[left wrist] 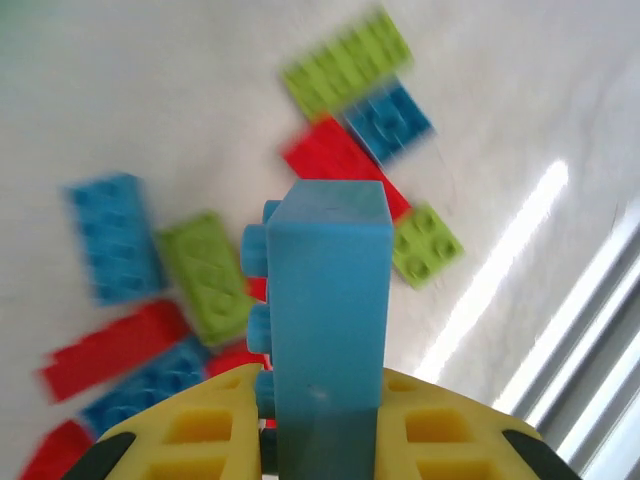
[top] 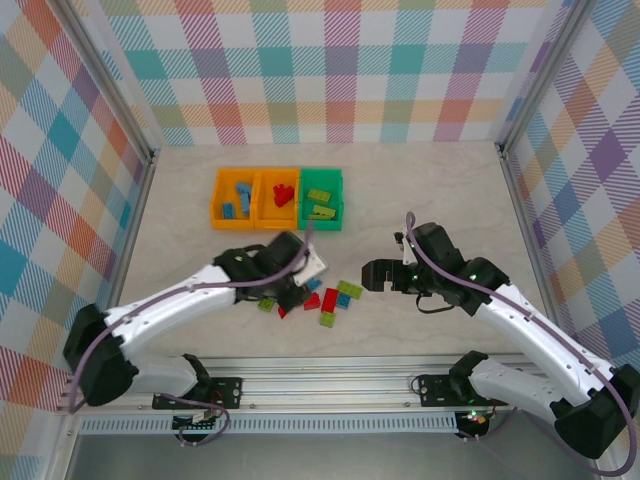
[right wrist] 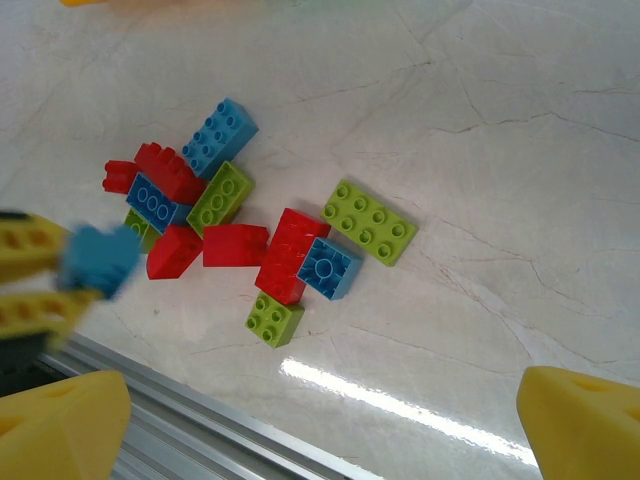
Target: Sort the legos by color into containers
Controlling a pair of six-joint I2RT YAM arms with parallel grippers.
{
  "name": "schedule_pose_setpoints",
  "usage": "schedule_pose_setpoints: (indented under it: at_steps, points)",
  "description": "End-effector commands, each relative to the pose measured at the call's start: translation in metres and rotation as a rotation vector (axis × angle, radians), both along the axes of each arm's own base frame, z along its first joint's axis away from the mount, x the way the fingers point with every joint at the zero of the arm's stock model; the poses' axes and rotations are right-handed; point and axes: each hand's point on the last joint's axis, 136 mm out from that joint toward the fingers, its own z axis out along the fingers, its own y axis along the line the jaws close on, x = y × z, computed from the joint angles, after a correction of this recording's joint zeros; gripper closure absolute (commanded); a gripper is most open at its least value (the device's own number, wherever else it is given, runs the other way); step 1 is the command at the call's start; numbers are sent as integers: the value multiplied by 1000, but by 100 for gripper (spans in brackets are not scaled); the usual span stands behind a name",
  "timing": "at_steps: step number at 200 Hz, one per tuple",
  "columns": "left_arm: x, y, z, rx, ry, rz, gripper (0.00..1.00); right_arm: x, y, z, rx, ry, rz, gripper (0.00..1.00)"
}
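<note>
Pinching blue lego (left wrist: 330, 300), left hand (left wrist: 325, 430) hovers over pile (right wrist: 250, 240); right hand (top: 370, 273) spread wide.

Blue, red and lime legos (right wrist: 290, 255), orange and green containers (top: 232, 223), pastel plaid walls (top: 320, 70)

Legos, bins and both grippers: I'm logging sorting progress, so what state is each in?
Left gripper, jaws shut on a blue plastic lego brick.
Right gripper, jaws open, empty.
Left orange plastic bin, holds blue bricks.
Middle orange plastic bin, holds red bricks.
Green plastic bin, holds lime bricks.
Loose pile of red, blue and lime legos, unsorted, outside the bins.
</note>
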Motion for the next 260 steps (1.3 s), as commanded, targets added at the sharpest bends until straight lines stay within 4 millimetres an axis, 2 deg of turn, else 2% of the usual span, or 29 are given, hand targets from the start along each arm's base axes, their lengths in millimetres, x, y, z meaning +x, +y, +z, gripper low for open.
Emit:
schedule_pose_setpoints:
  at_steps: [1,18,32,69,88,111,119,125,134,139,152,171,185,203,215,232,243,260]
  points:
    - [65,38,38,-117,-94,303,78,4,0,14,30,-24,-18,0]
    - [114,81,45,-123,-106,557,78,4,1,14,34,-23,-16,0]
    - [151,112,43,-98,-113,716,78,4,2,15,41,-24,-14,0]
    - [234,173,21,-59,-119,977,76,3,1,18,44,-29,-11,0]
    - [264,193,2,-51,-103,1057,76,1,0,20,47,-39,-12,0]
    - [289,202,-15,-62,-68,1089,73,0,-3,21,46,-47,-18,0]
    - [294,201,-19,-71,-60,1079,69,0,-4,20,43,-47,-19,0]
    - [297,199,-20,-75,-51,1067,62,1,-5,19,39,-47,-21,0]
    - [299,196,-20,-77,-39,1046,41,2,-5,17,29,-42,-22,0]
    - [299,194,-19,-81,-35,1034,33,2,-6,15,22,-38,-25,0]
    - [294,190,-12,-105,-29,1012,25,4,-5,9,7,-23,-28,0]
    - [278,185,8,-160,-42,991,23,7,1,-2,1,4,-13,0]
    - [257,182,29,-208,-63,975,22,10,11,-12,4,33,17,1]
    - [223,167,60,-307,-94,902,21,15,19,-33,-32,72,38,3]
    - [194,147,86,-372,-131,791,19,19,19,-49,-84,98,39,5]
    - [143,104,114,-430,-153,505,14,19,26,-65,-142,126,84,10]
    - [103,79,123,-425,-151,304,10,13,38,-74,-169,153,128,13]
    - [45,65,123,-356,-153,80,2,0,50,-83,-202,228,84,15]
